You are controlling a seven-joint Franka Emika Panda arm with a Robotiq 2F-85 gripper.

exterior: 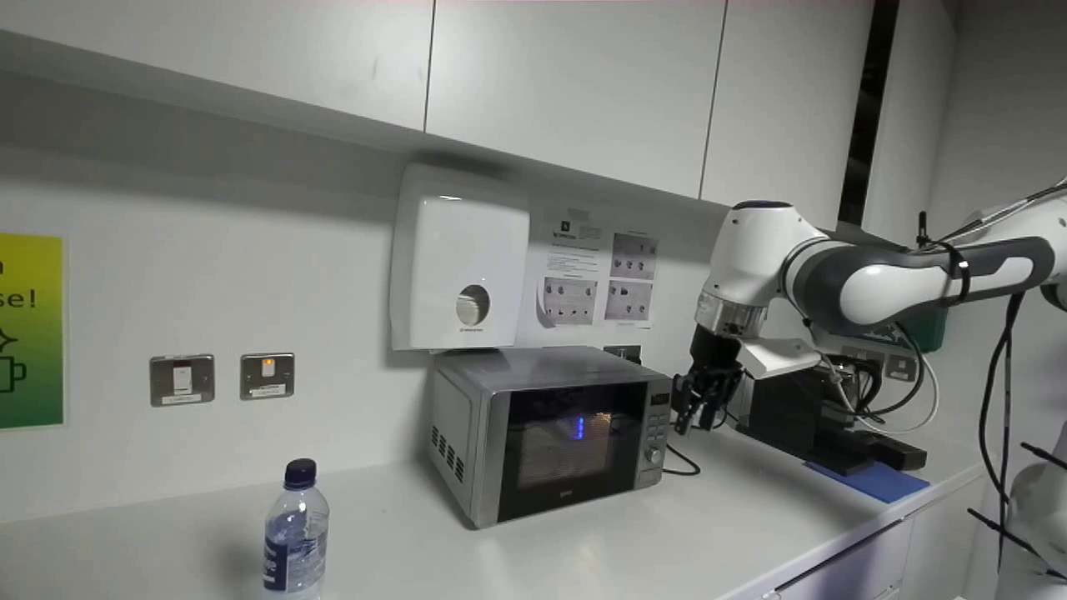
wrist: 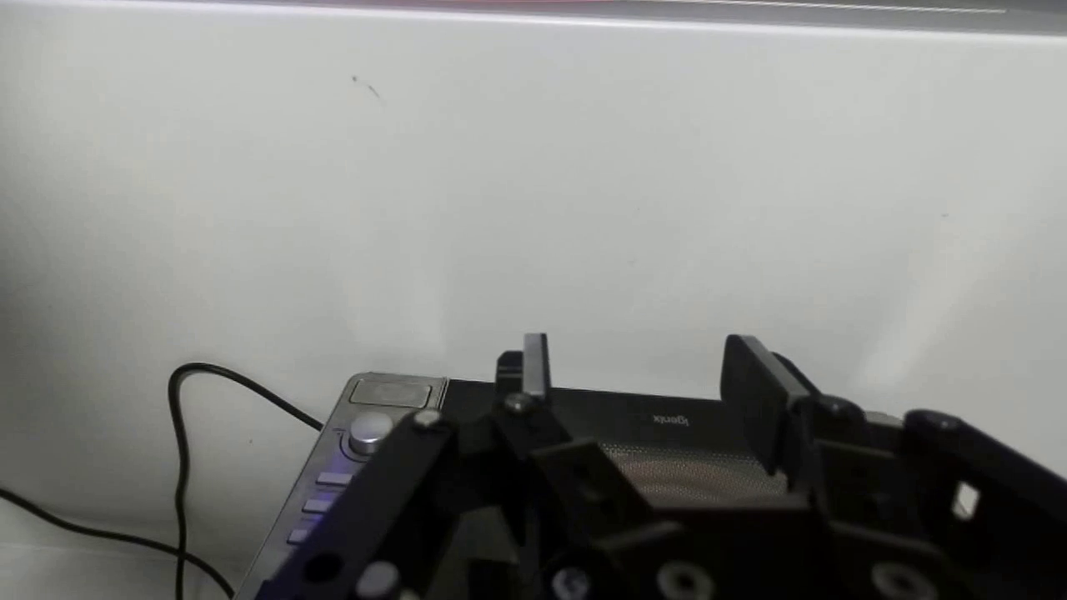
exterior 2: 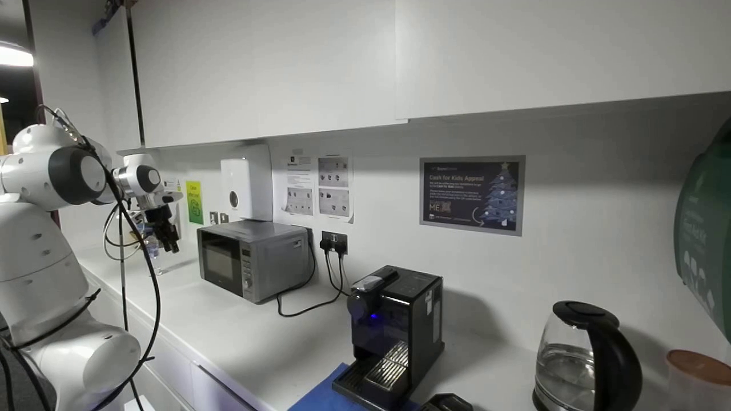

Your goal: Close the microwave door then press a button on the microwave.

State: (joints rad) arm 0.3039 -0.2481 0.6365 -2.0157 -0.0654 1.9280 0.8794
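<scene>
A white bench (exterior: 400,533) carries a boxy silver-grey microwave (exterior 2: 260,260), its dark glass door (exterior: 571,446) closed. The black two-fingered tool (wrist: 638,365) is spread.

White cupboards (exterior: 575,83) run across the upper part of both exterior views, and the pale wall (exterior: 275,292) beneath is shaded along its top. In an exterior view I see a yellow-green poster (exterior: 32,333) at the left edge, two metal switch plates (exterior: 182,380) left of centre, and a white dispenser (exterior: 450,258) near the middle with printed sheets (exterior: 575,262) just beside it. In an exterior view a dark Christmas-tree poster (exterior 2: 473,195) hangs right of centre, a lamp (exterior 2: 16,56) glows at the upper left, and the white worktop (exterior 2: 228,337) stretches over cabinet fronts (exterior 2: 174,371) at the lower left.
</scene>
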